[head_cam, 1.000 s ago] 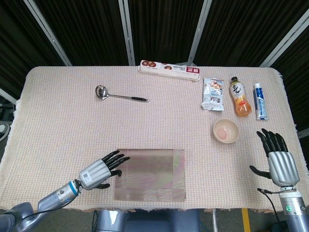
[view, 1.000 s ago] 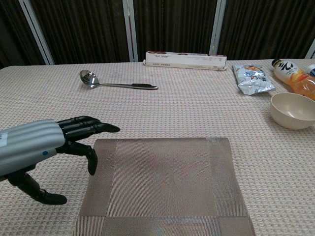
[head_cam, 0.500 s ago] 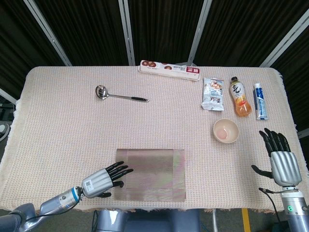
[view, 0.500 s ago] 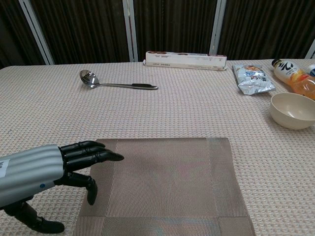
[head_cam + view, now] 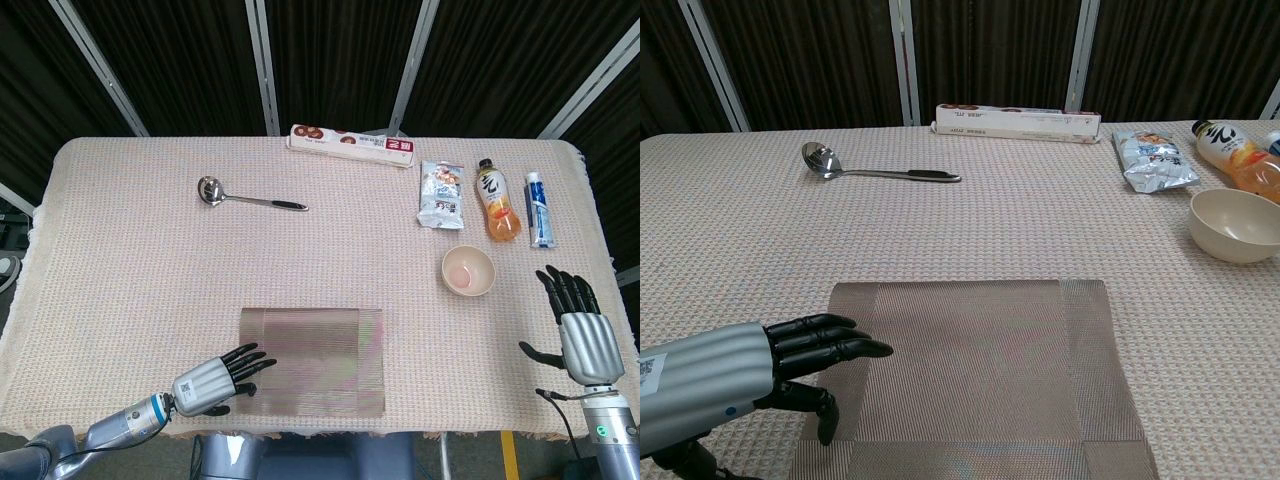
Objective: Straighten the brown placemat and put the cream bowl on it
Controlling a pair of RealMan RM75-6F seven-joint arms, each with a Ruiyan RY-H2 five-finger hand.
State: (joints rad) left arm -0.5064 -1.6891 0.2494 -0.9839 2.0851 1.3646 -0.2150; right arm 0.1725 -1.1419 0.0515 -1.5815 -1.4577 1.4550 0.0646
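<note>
The brown placemat (image 5: pixel 315 358) (image 5: pixel 970 372) lies square to the table's near edge, in front of centre. My left hand (image 5: pixel 215 376) (image 5: pixel 750 378) hovers at its near left corner, fingers spread and stretched over the mat's edge, holding nothing. The cream bowl (image 5: pixel 468 271) (image 5: pixel 1235 224) stands upright on the cloth to the right, apart from the mat. My right hand (image 5: pixel 580 330) stays just inside the table's right edge, near the bowl's right side, fingers extended and apart, empty; the chest view does not show it.
A steel ladle (image 5: pixel 245 196) lies at the back left. A long foil box (image 5: pixel 352 144) sits at the far edge. A snack bag (image 5: pixel 441 193), an orange drink bottle (image 5: pixel 497 202) and a toothpaste tube (image 5: pixel 539 210) line up behind the bowl.
My left hand has drawn back toward the near edge along the mat's left side. The mat and bowl have not moved. My right hand has not moved.
</note>
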